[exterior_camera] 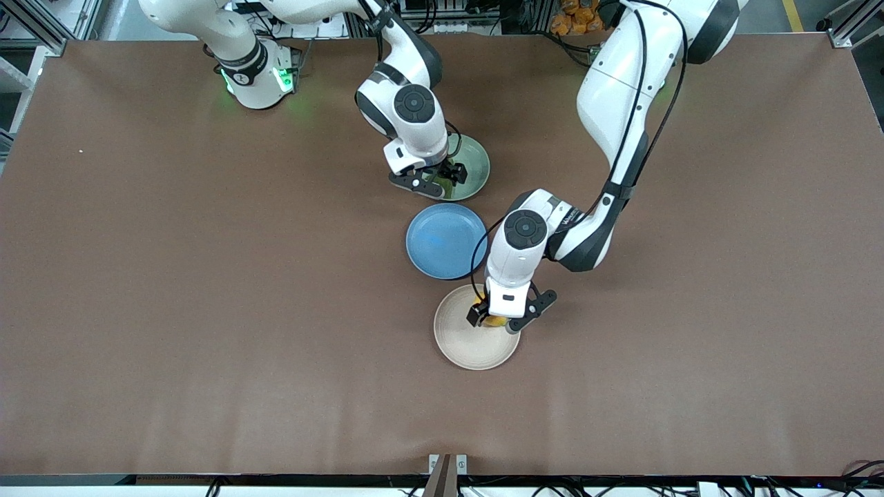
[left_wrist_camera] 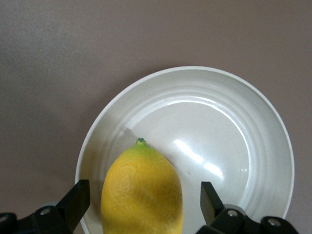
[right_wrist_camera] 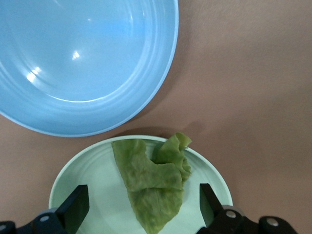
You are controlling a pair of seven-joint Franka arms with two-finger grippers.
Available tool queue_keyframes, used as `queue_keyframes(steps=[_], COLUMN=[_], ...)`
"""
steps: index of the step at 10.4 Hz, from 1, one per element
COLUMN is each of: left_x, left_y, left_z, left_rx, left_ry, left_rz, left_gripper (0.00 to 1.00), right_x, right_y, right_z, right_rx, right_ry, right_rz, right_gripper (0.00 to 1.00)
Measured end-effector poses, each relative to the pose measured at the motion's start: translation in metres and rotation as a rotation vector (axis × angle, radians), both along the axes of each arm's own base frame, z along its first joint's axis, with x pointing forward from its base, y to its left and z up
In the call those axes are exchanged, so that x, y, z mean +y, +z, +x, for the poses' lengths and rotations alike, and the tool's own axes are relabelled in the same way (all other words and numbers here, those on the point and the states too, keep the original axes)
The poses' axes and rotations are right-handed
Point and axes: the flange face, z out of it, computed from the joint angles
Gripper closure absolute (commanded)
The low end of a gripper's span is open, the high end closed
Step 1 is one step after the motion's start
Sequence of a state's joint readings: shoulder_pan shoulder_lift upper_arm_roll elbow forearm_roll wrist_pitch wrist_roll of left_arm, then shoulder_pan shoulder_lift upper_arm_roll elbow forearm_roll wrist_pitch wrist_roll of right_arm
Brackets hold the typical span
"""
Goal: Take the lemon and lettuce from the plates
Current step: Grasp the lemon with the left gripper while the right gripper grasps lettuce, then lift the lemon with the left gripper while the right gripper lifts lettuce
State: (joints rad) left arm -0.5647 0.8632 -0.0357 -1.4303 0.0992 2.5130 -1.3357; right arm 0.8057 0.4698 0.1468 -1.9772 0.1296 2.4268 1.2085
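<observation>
Nearest the camera, my left gripper [exterior_camera: 502,319] hangs over the beige plate [exterior_camera: 463,342], fingers spread wide astride the lemon [left_wrist_camera: 142,192] — not yet pinched. Farther off (past the blue plate [exterior_camera: 442,241]), my right gripper [exterior_camera: 438,176] straddles the lettuce [right_wrist_camera: 153,187] on the green plate [exterior_camera: 475,166], equally open. Neither is lifted; bare table surrounds both rims.
</observation>
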Motion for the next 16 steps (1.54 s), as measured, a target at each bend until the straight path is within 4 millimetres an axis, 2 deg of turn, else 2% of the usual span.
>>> queue_keyframes(steps=[8, 9, 10, 11, 12, 14, 16], left_x=[-0.008, -0.008, -0.008, -0.006, -0.006, -0.008, -0.009], left_y=[0.008, 0.008, 0.008, 0.009, 0.009, 0.009, 0.008], left_z=[0.002, 0.003, 0.003, 0.005, 0.005, 0.003, 0.002], left_rx=[-0.047, -0.051, -0.054, -0.057, -0.061, -0.065, -0.065], left_ry=[-0.010, -0.010, -0.009, -0.008, -0.011, -0.020, -0.023], left_rz=[-0.030, -0.032, -0.032, -0.030, -0.027, -0.023, -0.021], left_gripper=[0.00, 0.00, 0.00, 0.00, 0.00, 0.00, 0.00], right_x=[0.014, 0.014, 0.014, 0.013, 0.013, 0.012, 0.011], right_y=[-0.037, -0.040, -0.043, -0.044, -0.044, -0.044, -0.042], right_z=[-0.020, -0.021, -0.021, -0.021, -0.020, -0.018, -0.015], right_rx=[-0.008, -0.011, -0.013, -0.015, -0.016, -0.018, -0.018], right_ry=[-0.015, -0.016, -0.016, -0.017, -0.019, -0.027, -0.031], right_rz=[0.001, -0.004, -0.009, -0.013, -0.014, -0.015, -0.018], right_gripper=[0.00, 0.14, 0.43, 0.62, 0.76, 0.97, 0.98])
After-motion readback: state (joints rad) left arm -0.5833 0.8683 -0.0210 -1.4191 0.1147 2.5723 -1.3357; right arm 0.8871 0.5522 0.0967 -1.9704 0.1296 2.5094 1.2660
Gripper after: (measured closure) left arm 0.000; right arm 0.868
